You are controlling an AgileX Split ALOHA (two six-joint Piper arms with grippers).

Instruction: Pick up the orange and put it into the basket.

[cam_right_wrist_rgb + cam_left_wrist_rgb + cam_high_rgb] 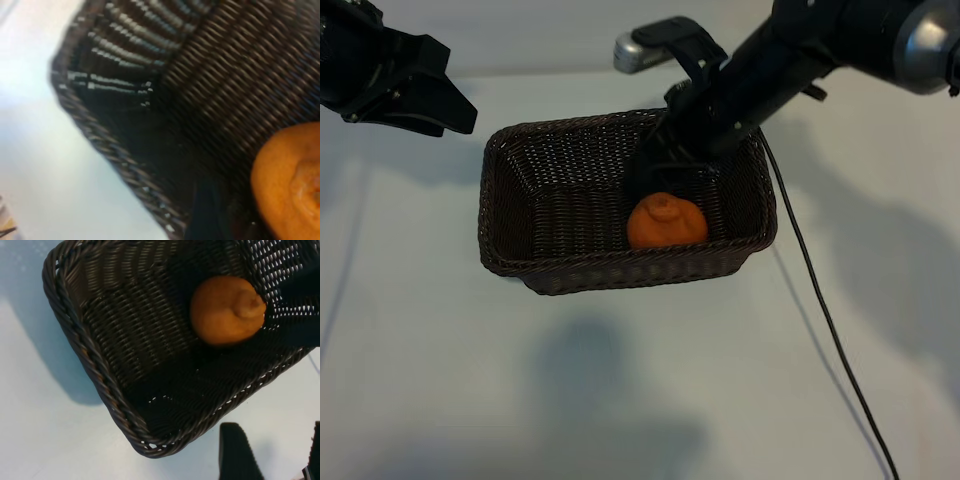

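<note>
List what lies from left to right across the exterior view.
Black left gripper held above the table → large dark brown woven wicker basket → small round orange fruit lying inside the basket → thin black cable trailing over the white table.

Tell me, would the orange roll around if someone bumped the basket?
Probably a little. The orange is round, so a bump could set it rolling over the woven floor of the basket. Its nub points up and might make the roll wobbly. The walls stand high around it, so it likely stays inside. It looks firm, not squishy.
</note>
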